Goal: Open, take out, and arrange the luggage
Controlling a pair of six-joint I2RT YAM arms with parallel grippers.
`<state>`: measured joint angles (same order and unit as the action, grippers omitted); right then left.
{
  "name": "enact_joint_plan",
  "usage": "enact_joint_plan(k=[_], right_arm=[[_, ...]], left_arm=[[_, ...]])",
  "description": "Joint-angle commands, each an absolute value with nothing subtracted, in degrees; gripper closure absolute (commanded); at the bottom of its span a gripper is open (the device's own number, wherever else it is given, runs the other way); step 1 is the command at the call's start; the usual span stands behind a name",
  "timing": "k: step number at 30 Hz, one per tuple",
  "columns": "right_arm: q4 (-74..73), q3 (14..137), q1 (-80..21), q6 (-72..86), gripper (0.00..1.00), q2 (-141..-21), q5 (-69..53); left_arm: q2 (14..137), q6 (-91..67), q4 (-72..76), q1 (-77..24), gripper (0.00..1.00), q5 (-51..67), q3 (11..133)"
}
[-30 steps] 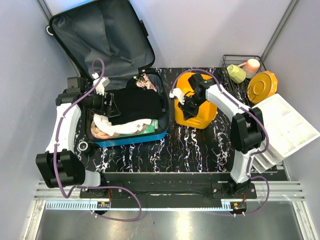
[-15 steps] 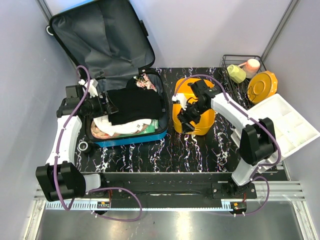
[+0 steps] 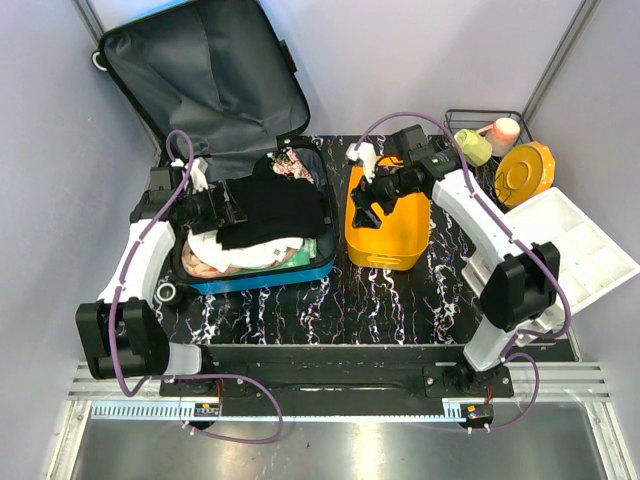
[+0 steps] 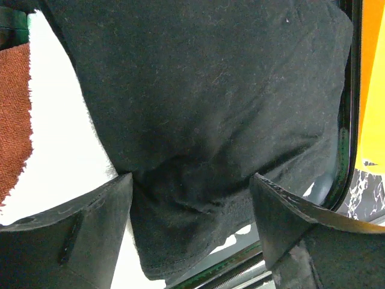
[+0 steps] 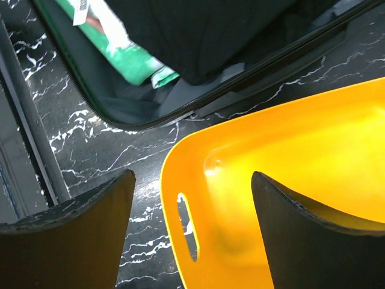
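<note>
The large bright blue hard-shell suitcase lies open on the black marbled table, left of an orange plastic basket. The left gripper gapes wide over a black garment inside it, the right gripper wide over the basket's rim; both hold nothing.

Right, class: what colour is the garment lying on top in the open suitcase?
The garment is black, clearest in the left wrist view.
</note>
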<state>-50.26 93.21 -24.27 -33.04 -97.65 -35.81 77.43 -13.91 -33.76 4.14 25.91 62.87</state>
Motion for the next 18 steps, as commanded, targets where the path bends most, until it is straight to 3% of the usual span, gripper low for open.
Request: enact_joint_plan(k=[1, 6, 10, 13, 14, 18], right_arm=[[-48.16, 97.99, -22.50, -30.06, 0.12, -99.58, -37.79], [-47.38, 99.49, -22.41, -28.57, 0.08, -100.72, -39.02], [-46.41, 101.42, -22.32, -27.34, 0.08, -102.47, -39.46], [-46.14, 103.00, -22.32, -26.37, 0.08, -103.88, -39.46], [-45.97, 103.36, -22.32, -25.76, 0.08, -104.06, -39.38], [-45.44, 104.94, -22.41, -24.08, 0.08, -105.38, -39.55]], left_arm=[[78.14, -16.35, -31.55, 2.90, 0.10, 24.25, 62.32], [74.89, -16.00, -31.82, 0.71, 0.11, 18.22, 59.77], [75.76, -16.00, -31.12, -2.45, 0.25, 17.84, 59.15], [76.64, -16.09, -30.41, -3.78, 0.42, 18.54, 59.67], [76.99, -15.65, -30.67, -3.95, 0.57, 18.89, 61.07], [76.03, -14.07, -31.29, -3.96, 0.88, 20.56, 64.42]])
